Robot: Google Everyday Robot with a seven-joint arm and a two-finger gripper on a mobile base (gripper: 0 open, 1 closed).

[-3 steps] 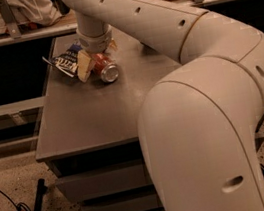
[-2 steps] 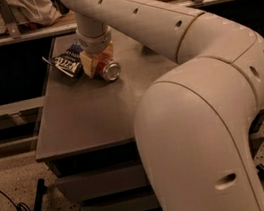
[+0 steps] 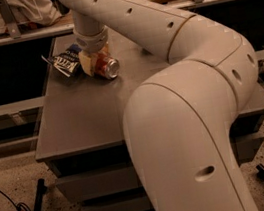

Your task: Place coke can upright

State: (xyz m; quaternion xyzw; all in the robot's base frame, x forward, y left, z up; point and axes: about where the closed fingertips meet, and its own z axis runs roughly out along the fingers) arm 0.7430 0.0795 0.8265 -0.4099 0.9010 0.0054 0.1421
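Pincer (image 3: pixel 95 63) is down at the far left of the worktop (image 3: pixel 84 121), clamped on the coke can (image 3: pixel 107 67). The can lies tilted on its side, silver end facing near-right. Dark blue chip bag (image 3: pixel 65 63) sits just left of it.

High camera (behind the arm (image 3: pixel 190 117)) looks down at gripper (image 3: pixel 96 64) over far tabletop (image 3: pixel 82 124).
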